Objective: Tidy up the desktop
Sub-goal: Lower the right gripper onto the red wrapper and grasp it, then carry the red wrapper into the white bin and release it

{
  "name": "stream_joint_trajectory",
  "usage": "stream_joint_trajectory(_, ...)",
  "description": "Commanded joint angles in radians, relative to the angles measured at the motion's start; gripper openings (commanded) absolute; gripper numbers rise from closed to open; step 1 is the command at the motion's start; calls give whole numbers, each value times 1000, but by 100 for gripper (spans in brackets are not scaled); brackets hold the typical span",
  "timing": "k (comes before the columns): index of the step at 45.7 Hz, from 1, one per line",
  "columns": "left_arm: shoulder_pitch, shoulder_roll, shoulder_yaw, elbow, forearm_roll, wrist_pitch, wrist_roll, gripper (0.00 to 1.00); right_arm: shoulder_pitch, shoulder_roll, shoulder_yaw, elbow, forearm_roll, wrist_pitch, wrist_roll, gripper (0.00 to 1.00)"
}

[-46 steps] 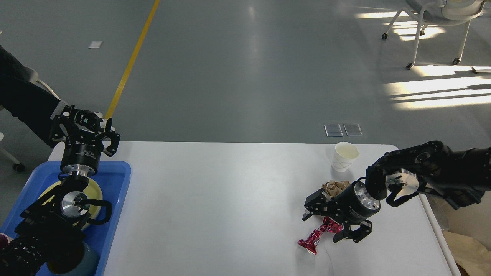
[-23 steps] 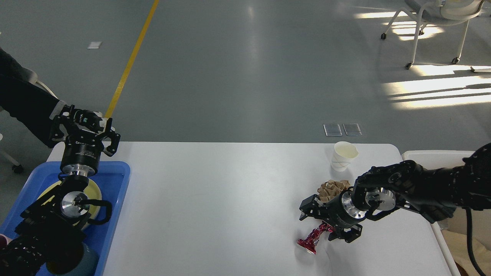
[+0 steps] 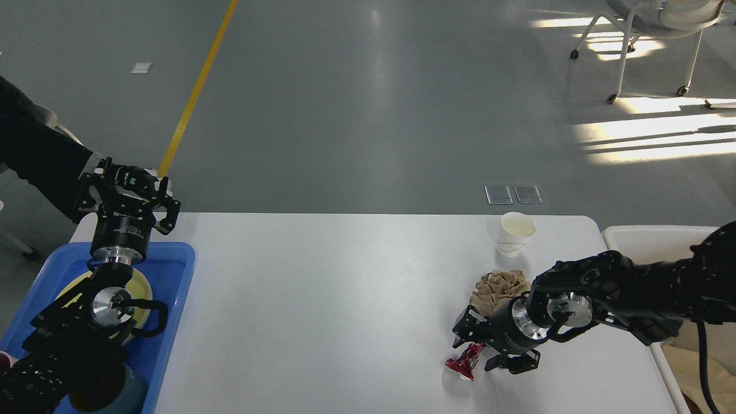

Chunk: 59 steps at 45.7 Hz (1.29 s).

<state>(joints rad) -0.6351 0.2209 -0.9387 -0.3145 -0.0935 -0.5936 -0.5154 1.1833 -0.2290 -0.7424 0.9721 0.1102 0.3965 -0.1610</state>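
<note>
The white desktop (image 3: 345, 299) fills the lower middle of the head view. On its right side lie a crumpled red foil wrapper (image 3: 462, 367), a brown crumpled paper wad (image 3: 499, 286) and a white paper cup (image 3: 516, 233) standing upright near the far edge. My right gripper (image 3: 480, 347) is low over the wrapper's upper end, open, one finger on each side of it. My left gripper (image 3: 129, 177) hangs open and empty above the desktop's far left corner.
A blue tray (image 3: 175, 299) at the left edge holds a yellow plate (image 3: 141, 282) and a teal cup (image 3: 126, 394), partly hidden by my left arm. A cream plastic bin (image 3: 650, 237) stands off the right end. A wheeled chair (image 3: 650, 34) is far right on the floor.
My right arm has dropped and pulled nearer, bringing its gripper down around the red wrapper's top and uncovering the brown wad. The left arm has hardly moved.
</note>
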Motion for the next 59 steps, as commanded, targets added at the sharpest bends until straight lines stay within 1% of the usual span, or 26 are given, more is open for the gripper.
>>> stream_joint_trajectory(1, 0, 0, 0, 0, 0, 0, 0, 97, 12, -10, -2, 13, 0, 1, 1, 0)
stream_joint_trajectory(11, 0, 0, 0, 0, 0, 0, 0, 97, 25, -42, -3, 22, 0, -2, 1, 0)
stream_joint_trajectory(18, 0, 0, 0, 0, 1, 0, 0, 97, 56, -101, -12, 85, -3, 16, 0, 0)
stream_joint_trajectory(22, 0, 0, 0, 0, 0, 0, 0, 97, 96, -147, -37, 109, -6, 91, 0, 0)
stream_joint_trajectory(24, 0, 0, 0, 0, 0, 0, 0, 97, 117, -165, -54, 109, -6, 148, 0, 0)
stream_joint_trajectory(25, 0, 0, 0, 0, 0, 0, 0, 97, 146, -188, -67, 109, -6, 210, 0, 0)
stream_joint_trajectory(26, 0, 0, 0, 0, 0, 0, 0, 97, 159, -200, -72, 109, -6, 235, 0, 0)
stream_joint_trajectory(35, 0, 0, 0, 0, 0, 0, 0, 97, 295, -334, -74, 112, -7, 383, 0, 0)
stream_joint_trajectory(42, 0, 0, 0, 0, 0, 0, 0, 97, 464, -441, -74, 111, -17, 453, 0, 0)
stream_joint_trajectory(52, 0, 0, 0, 0, 0, 0, 0, 97, 815, -555, -77, 108, -17, 535, 0, 0)
stream_joint_trajectory(55, 0, 0, 0, 0, 0, 0, 0, 97, 869, -572, -75, 105, -17, 536, 0, 0)
stream_joint_trajectory(59, 0, 0, 0, 0, 0, 0, 0, 97, 875, -573, -75, 94, -26, 524, -2, 0)
